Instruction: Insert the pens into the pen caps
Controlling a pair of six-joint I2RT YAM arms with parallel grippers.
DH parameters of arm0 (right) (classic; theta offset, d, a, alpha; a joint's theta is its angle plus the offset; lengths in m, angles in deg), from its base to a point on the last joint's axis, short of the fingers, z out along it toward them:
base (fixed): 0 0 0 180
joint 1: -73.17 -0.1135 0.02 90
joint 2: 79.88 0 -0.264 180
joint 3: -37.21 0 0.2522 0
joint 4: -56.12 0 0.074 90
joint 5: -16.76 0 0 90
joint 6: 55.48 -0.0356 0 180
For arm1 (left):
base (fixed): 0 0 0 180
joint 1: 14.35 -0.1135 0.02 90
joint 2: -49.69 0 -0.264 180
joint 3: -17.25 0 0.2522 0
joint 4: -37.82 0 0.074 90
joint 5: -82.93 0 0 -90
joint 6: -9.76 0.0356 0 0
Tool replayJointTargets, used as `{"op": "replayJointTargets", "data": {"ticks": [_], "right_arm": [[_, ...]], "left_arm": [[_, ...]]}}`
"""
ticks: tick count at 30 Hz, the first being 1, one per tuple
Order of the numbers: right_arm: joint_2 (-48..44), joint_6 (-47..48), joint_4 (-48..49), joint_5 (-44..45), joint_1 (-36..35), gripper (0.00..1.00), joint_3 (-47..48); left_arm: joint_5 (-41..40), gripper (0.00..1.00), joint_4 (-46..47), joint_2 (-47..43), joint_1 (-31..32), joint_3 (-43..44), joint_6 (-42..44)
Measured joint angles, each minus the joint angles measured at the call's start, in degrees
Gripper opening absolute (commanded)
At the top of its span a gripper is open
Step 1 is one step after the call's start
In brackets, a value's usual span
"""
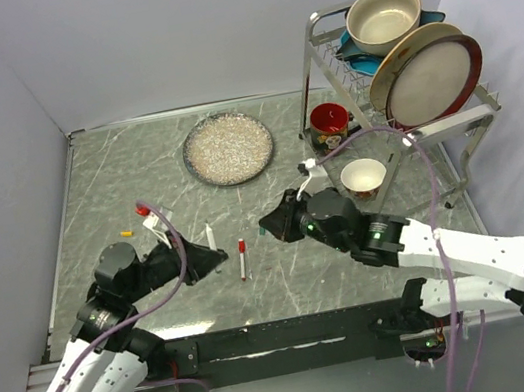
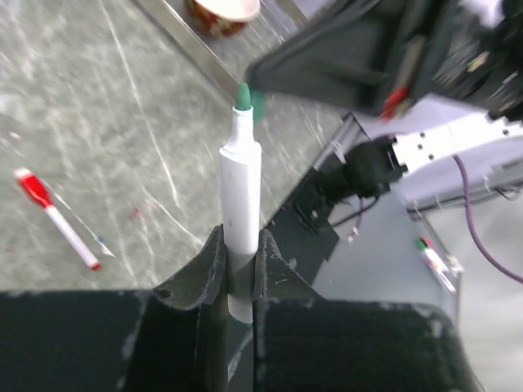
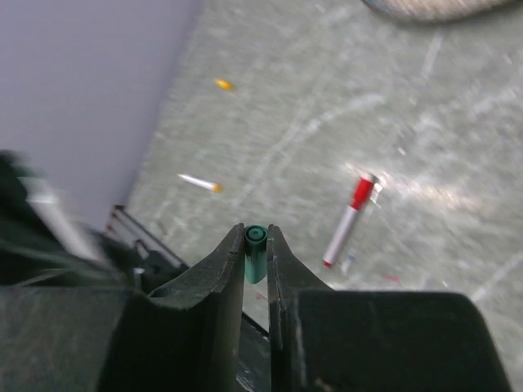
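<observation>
left gripper [image 2: 241, 237] is clamped on the lower barrel of the green pen [image 2: 243, 175], which rises out of the jaws toward the top of the left wrist view with its bare green tip leading. gripping low leaves most of the barrel free, so a cap can slide on without meeting the fingers. right gripper [image 3: 255, 232] is pinched shut on the green cap [image 3: 256, 251], held by its sides at the very fingertips in the middle of the right wrist view. its ringed end, apparently the open mouth, points outward, likely to give the tip a clear way in. in the left wrist view the cap is a blurred green spot just right of the tip; the top view shows them still well apart. the step looks like lining tip to mouth, which would need a large sideways move before pushing. on the table [image 1: 307, 279], a red pen [image 1: 243, 258] lies capped at lower centre of the top view. an orange pen [image 3: 198, 182] lies bare at centre left of the right wrist view, its orange cap [image 3: 223, 83] well apart at upper left.
</observation>
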Motion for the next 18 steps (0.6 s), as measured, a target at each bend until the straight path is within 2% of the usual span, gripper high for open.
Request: {"op": "replayJointTargets", "data": {"ticks": [4,18], "right_arm": [[-1.36,2.67,1.14,-2.54,0.0,0.0,2.4],[1.97,8.83,3.37,-11.08,0.0,0.0,11.93]], "left_arm": [[3.39,0.01,2.01,-0.04,0.09,-2.29,-1.9],[11.41,0.01,7.06,0.48,0.11,-2.32,-2.27]]}}
